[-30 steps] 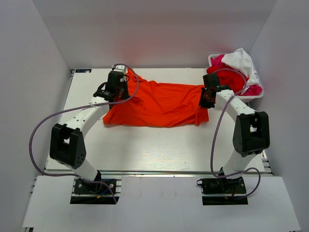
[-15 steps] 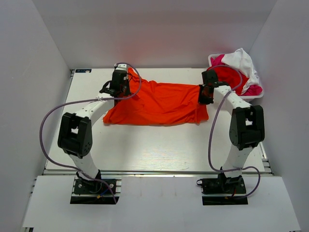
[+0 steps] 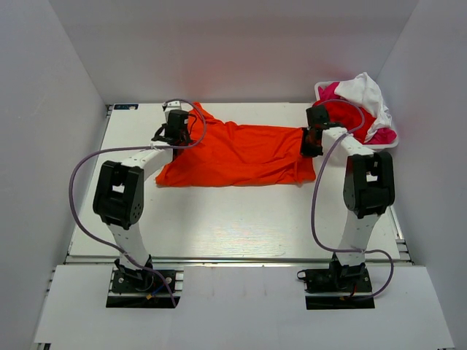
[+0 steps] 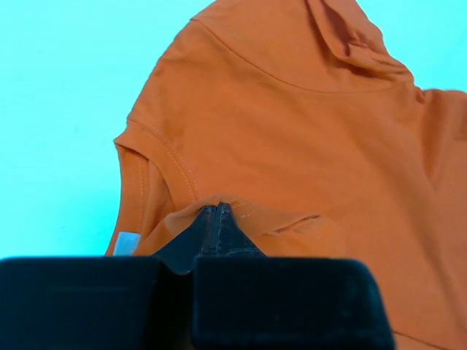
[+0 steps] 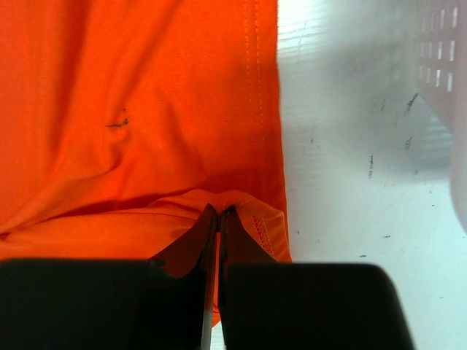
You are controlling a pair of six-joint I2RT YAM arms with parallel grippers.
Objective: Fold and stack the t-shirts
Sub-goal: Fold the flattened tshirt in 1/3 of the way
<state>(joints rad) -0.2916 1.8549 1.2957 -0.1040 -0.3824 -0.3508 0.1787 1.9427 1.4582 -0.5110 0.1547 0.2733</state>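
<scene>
The orange t-shirt (image 3: pixel 237 155) lies spread across the far middle of the table, folded once lengthwise. My left gripper (image 3: pixel 177 135) is shut on its left end near the collar; in the left wrist view its tips (image 4: pixel 217 211) pinch a fold of orange cloth (image 4: pixel 292 109). My right gripper (image 3: pixel 311 144) is shut on the shirt's right hem; in the right wrist view its tips (image 5: pixel 219 211) pinch the stitched edge (image 5: pixel 255 87). Red, magenta and white t-shirts (image 3: pixel 357 102) are heaped in a basket at the far right.
The white basket (image 3: pixel 383 143) stands at the table's far right corner, close to the right arm; its wall shows in the right wrist view (image 5: pixel 441 58). Grey walls enclose the table (image 3: pixel 233 219) on three sides.
Both grippers have lowered their ends of the orange shirt toward the table. The arms have stretched out further, and the shirt's near edge has moved back with them.
</scene>
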